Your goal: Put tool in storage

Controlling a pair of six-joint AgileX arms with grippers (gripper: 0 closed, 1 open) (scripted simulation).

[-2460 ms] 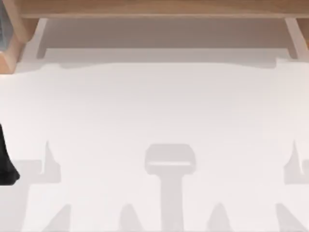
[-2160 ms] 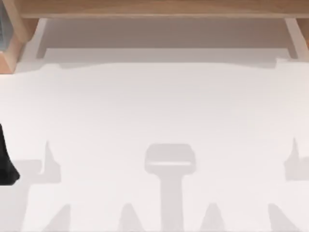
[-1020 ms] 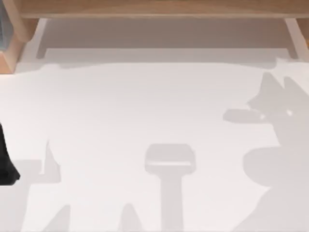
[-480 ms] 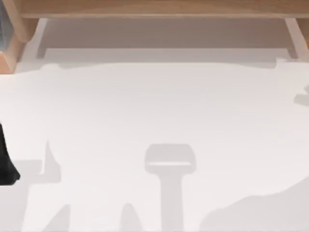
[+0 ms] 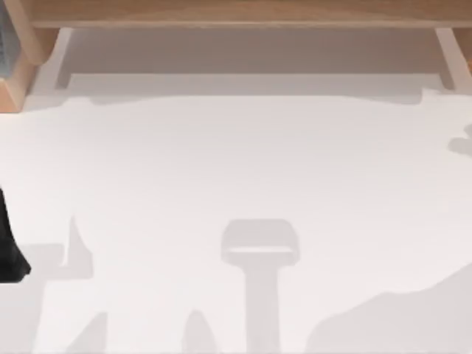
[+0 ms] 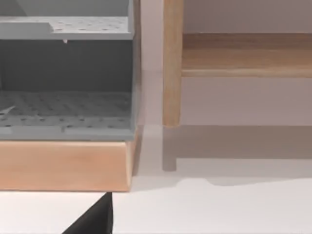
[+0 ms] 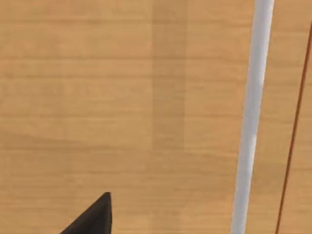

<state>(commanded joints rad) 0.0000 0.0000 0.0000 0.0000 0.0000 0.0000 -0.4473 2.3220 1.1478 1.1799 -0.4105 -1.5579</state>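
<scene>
The white table lies bare before the wooden shelf, my left arm parked at its left edge facing the grey storage bin; I cannot locate a tool or tell either claw's state, so storing looks undone.

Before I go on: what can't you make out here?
Tool: where it lies cannot be told; the top view's edges cut off the table.
Left end effector: cut off by the left wrist view's edge; its grasp cannot be told.
Right end effector: likewise cut off in the right wrist view, facing a wooden panel.
Grey storage rack: cropped by the left wrist view's edges.
</scene>
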